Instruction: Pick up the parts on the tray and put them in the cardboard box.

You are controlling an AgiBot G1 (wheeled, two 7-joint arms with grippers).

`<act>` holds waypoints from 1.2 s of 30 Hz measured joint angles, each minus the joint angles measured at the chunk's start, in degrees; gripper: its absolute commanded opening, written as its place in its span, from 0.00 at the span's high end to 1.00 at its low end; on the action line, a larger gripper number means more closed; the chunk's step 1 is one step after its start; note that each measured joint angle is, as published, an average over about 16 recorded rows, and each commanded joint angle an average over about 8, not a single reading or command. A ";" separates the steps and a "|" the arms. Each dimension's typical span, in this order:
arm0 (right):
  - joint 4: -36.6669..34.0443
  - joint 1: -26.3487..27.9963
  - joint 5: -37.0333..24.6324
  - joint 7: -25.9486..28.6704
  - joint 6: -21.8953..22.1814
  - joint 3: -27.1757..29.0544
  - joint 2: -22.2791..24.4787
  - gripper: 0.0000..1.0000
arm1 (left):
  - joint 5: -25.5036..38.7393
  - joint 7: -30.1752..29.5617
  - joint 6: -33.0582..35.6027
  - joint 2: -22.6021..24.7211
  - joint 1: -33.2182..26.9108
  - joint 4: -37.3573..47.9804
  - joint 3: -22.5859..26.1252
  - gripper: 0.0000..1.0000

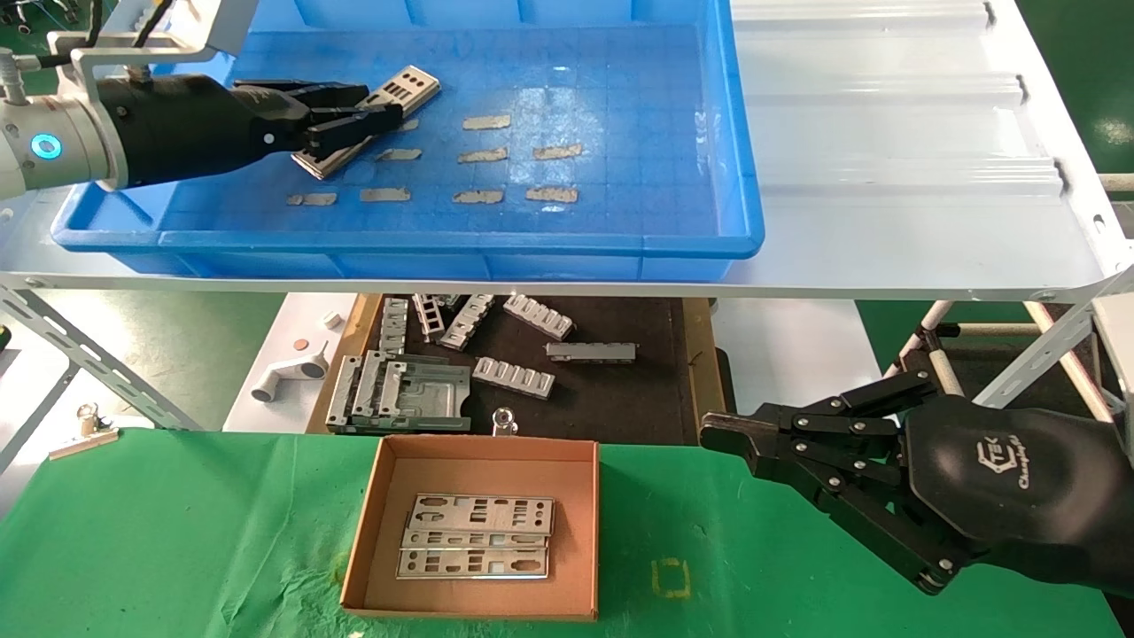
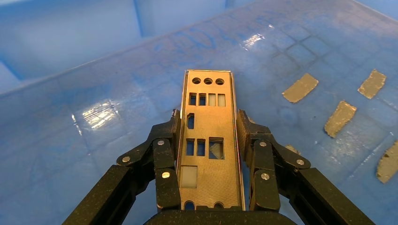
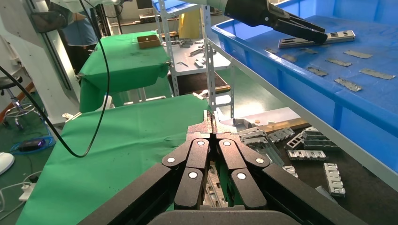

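Head view: the left gripper (image 1: pixel 354 120) reaches into the far-left part of the blue tray (image 1: pixel 749 177), its jaws pinching a punched metal plate (image 1: pixel 409 89) by its long edges. The plate slants toward the tray's back wall, with grey tape-like patches (image 1: pixel 485 122) right beside it and partly under it, as well as toward the middle. The tray's front rim sits near the front edge of the white shelf panel (image 1: pixel 886 133). Below, on the green cloth (image 1: pixel 177 532), the cardboard box (image 1: pixel 372 505) holds a stack of plates (image 1: pixel 478 536) near its middle, with room left on every side. The right gripper (image 1: pixel 722 439) hangs right of the box, apart from it.

Left wrist view: the fingers (image 2: pixel 165 154) press both long edges of the plate (image 2: pixel 206 140) above the tray floor (image 2: pixel 84 140).

Right wrist view: the right gripper (image 3: pixel 213 123) has its jaws pressed together over the cloth's edge, with nothing between them.
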 measured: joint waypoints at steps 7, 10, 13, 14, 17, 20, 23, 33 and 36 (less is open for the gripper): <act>0.00 0.00 0.00 0.00 0.00 0.00 0.00 1.00 | -0.25 0.53 0.87 -0.27 -0.53 -0.36 -0.18 1.00; 0.00 0.00 0.00 0.00 0.00 0.00 0.00 1.00 | -0.33 1.13 1.67 -0.57 -0.87 -0.74 -0.23 1.00; 0.00 0.00 0.00 0.00 0.00 0.00 0.00 1.00 | -0.37 2.12 3.28 -1.12 -1.28 -1.37 -0.25 1.00; 0.00 0.00 0.00 0.00 0.00 0.00 0.00 1.00 | -0.38 2.54 4.06 -1.36 -1.43 -1.64 -0.24 1.00; 0.00 0.00 0.00 0.00 0.00 0.00 0.00 1.00 | -0.50 4.03 7.45 -2.25 -1.93 -2.66 -0.26 1.00; 0.00 0.00 0.00 0.00 0.00 0.00 0.00 1.00 | -0.78 5.95 12.26 -3.37 -2.44 -3.99 -0.32 1.00; 0.00 0.00 0.00 0.00 0.00 0.00 0.00 1.00 | -1.31 7.89 17.25 -4.57 -2.79 -5.64 -0.34 1.00; 0.00 0.00 0.00 0.00 0.00 0.00 0.00 1.00 | -7.10 10.43 28.14 -9.53 -0.01 -17.46 1.57 1.00; 0.00 0.00 0.00 0.00 0.00 0.00 0.00 1.00 | -10.30 9.41 28.33 -11.78 2.17 -23.67 3.04 1.00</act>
